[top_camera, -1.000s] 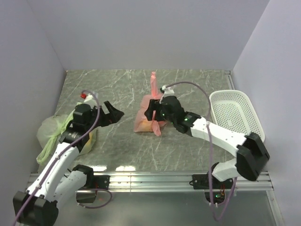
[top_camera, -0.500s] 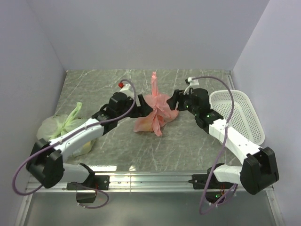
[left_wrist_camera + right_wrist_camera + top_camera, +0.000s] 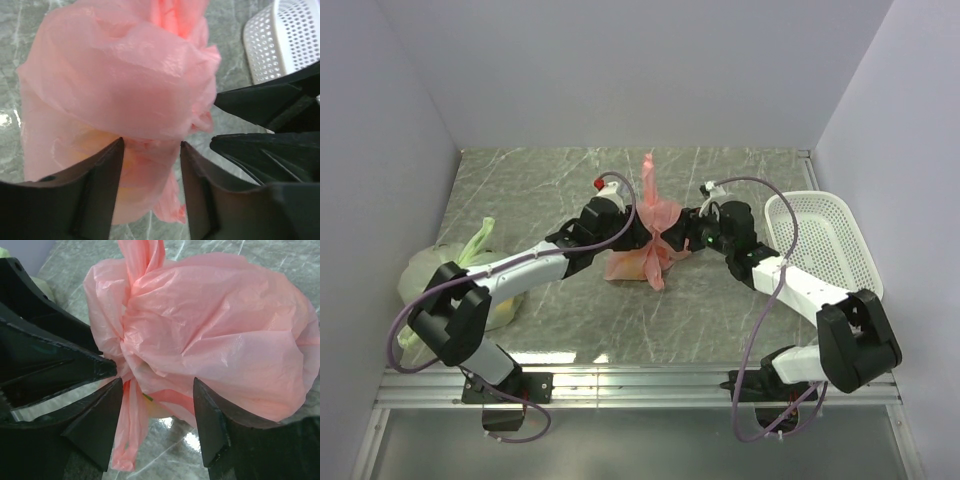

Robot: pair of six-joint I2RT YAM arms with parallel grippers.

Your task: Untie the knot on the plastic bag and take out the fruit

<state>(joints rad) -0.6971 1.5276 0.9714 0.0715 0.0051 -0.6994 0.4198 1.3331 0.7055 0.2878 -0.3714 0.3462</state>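
"Where is the plastic bag (image 3: 628,262) seen?"

"In the middle of the top view, laid on the grey table (image 3: 520,190). The knot (image 3: 122,347) is tied, and a pink tuft is stuck up from it."

"What is kept inside?"

"Something pale yellow is shown through the thin pink skin. What it is cannot be told."

"How are the arms held?"

"Both are stretched out low. The left gripper (image 3: 151,145) is brought in from the left of the bag, the right gripper (image 3: 157,382) from the right. Their tips are almost met at the knot."

"Is anything grabbed?"

"No. The fingers of each are held apart, with pink plastic sat in the gap but not squeezed."

"What else is there?"

"A white basket (image 3: 820,240) is set at the right edge. A pale green bag (image 3: 440,275) is left at the lower left."

"What is changed?"

"Half a second ago both grippers were kept farther back. Now they are pushed right up to the bag, which has not been moved."
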